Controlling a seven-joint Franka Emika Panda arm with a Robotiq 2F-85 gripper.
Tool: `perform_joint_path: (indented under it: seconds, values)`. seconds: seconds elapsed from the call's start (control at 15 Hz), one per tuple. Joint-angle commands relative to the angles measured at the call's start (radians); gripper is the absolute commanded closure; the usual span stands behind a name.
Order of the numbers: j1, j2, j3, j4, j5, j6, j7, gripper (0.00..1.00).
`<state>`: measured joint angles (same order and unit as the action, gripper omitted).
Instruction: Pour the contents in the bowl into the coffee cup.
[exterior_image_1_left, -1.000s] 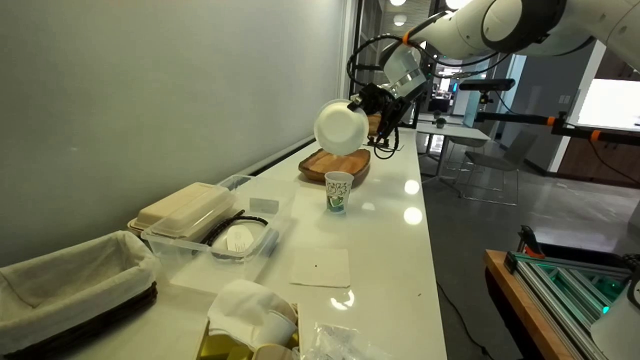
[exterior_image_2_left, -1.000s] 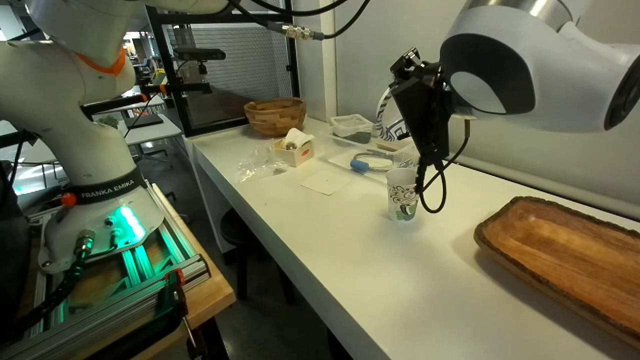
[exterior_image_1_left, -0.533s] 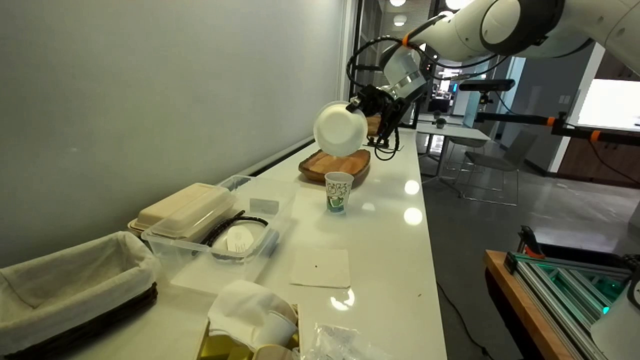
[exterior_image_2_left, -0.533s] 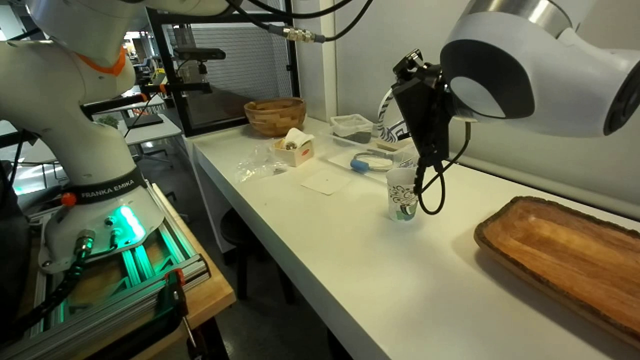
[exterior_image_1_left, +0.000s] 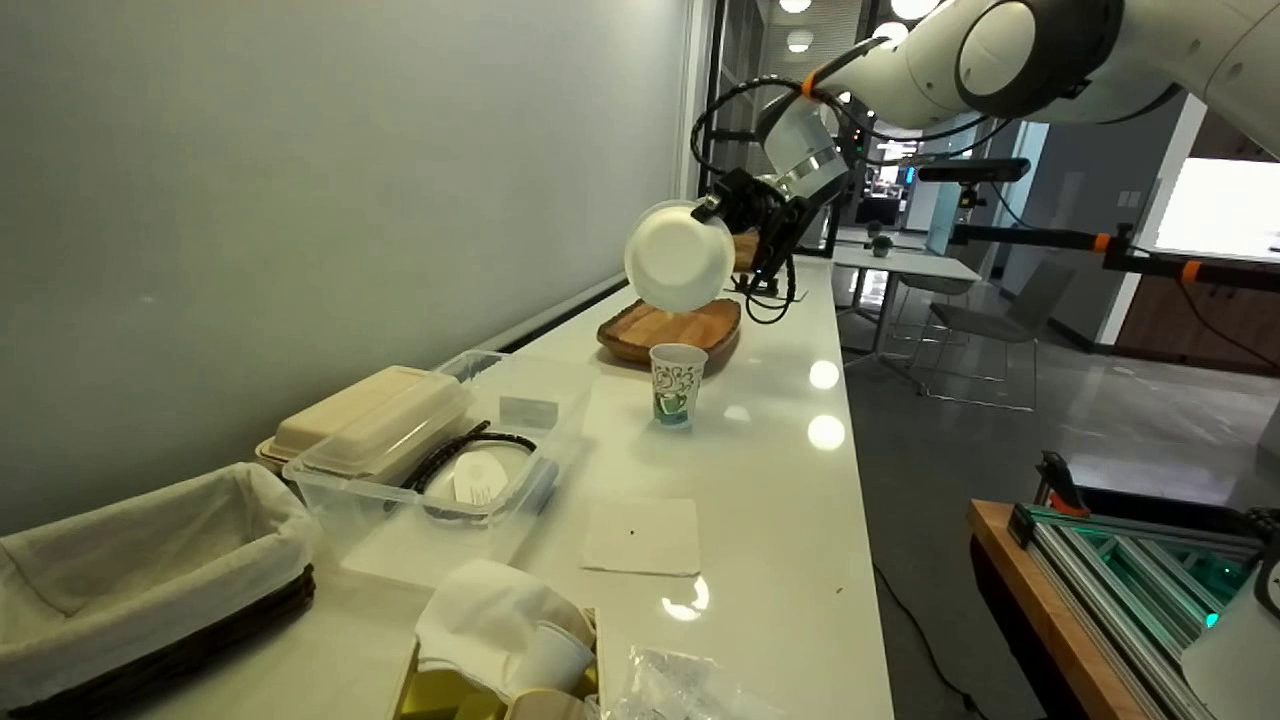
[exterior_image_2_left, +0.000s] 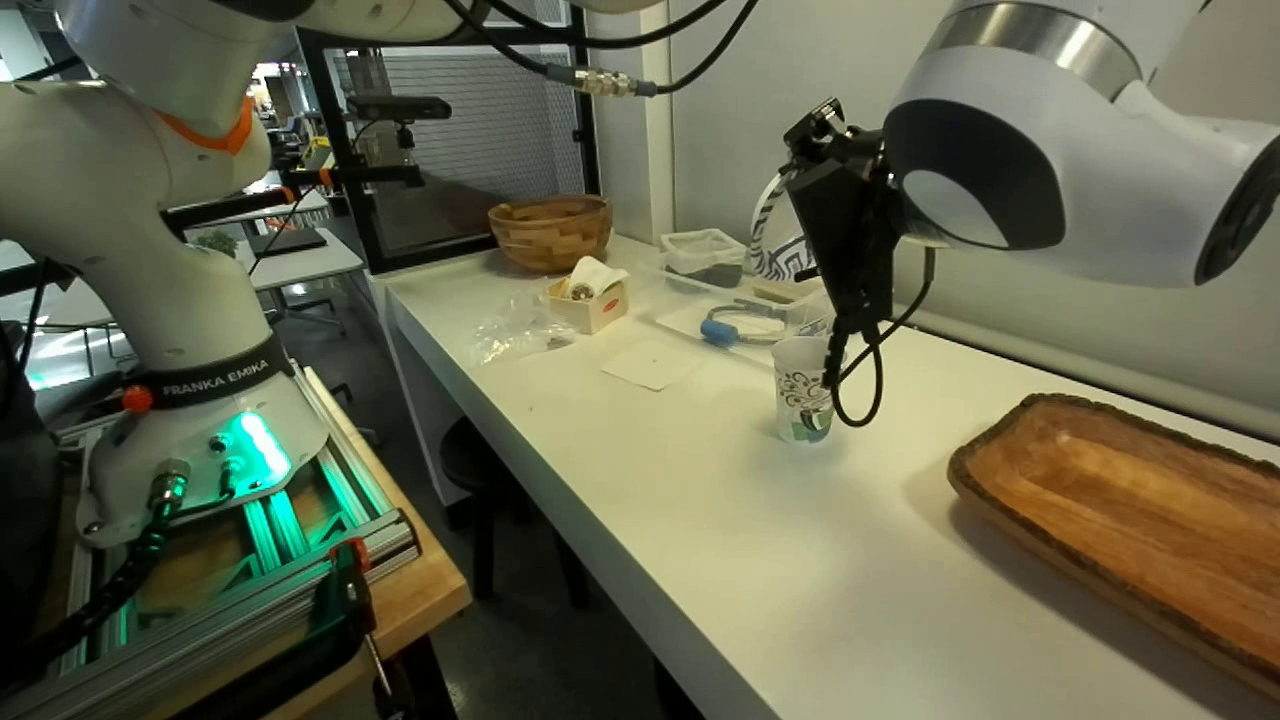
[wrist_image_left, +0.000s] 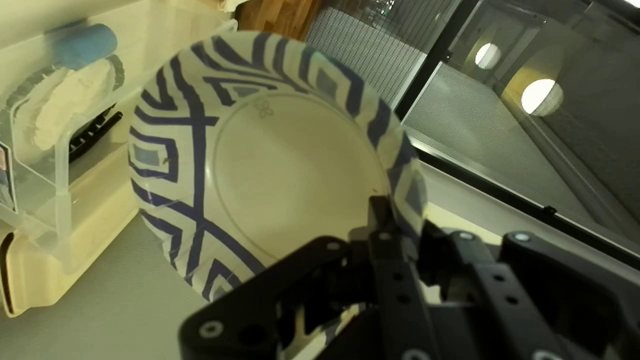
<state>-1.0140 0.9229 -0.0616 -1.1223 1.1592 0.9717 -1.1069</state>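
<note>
End effector (wrist_image_left: 407, 225): I have it pinched on the edge of the bowl (wrist_image_left: 295, 170), high up over the counter (exterior_image_1_left: 760, 520).
Bowl: It is tipped up on its side, held in the air. My wrist view looks right into it, at a pale middle and dark blue stripes near the rim. In an exterior view I see its plain white bottom.
Cup (exterior_image_1_left: 675, 385): It is white paper with a green picture, standing up straight on the counter. In both exterior views I see it lower than the bowl and apart from it.
Cable (exterior_image_2_left: 833, 362): It is black and hangs in a loop below the end effector. In an exterior view it crosses in front of the cup.
Wooden tray (exterior_image_2_left: 1130, 500): It is brown and rests on the counter, near the cup.
Clear box (exterior_image_1_left: 400, 540): It sits on the counter with a dark, curved thing (exterior_image_1_left: 442, 460) inside. I cannot tell what that thing is.
White square (exterior_image_1_left: 642, 537): It lies flat on the counter, near the clear box.
Basket (exterior_image_1_left: 170, 595): It has a pale cloth lining.
</note>
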Motion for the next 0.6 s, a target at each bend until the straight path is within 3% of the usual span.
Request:
perform_joint_path:
  seconds: [0.0, 0.2, 0.4, 0.47, 0.53]
  values:
    - [-0.044, 0.057, 0.041, 0.06, 0.071, -0.101, -0.002, 0.98]
    - [-0.058, 0.077, 0.046, 0.081, 0.107, -0.153, 0.014, 0.98]
    - [-0.048, 0.074, 0.019, 0.073, 0.102, -0.132, 0.045, 0.98]
    - [-0.033, 0.059, -0.006, 0.062, 0.083, -0.071, 0.037, 0.98]
    - [-0.047, 0.072, 0.013, 0.07, 0.101, -0.108, 0.057, 0.98]
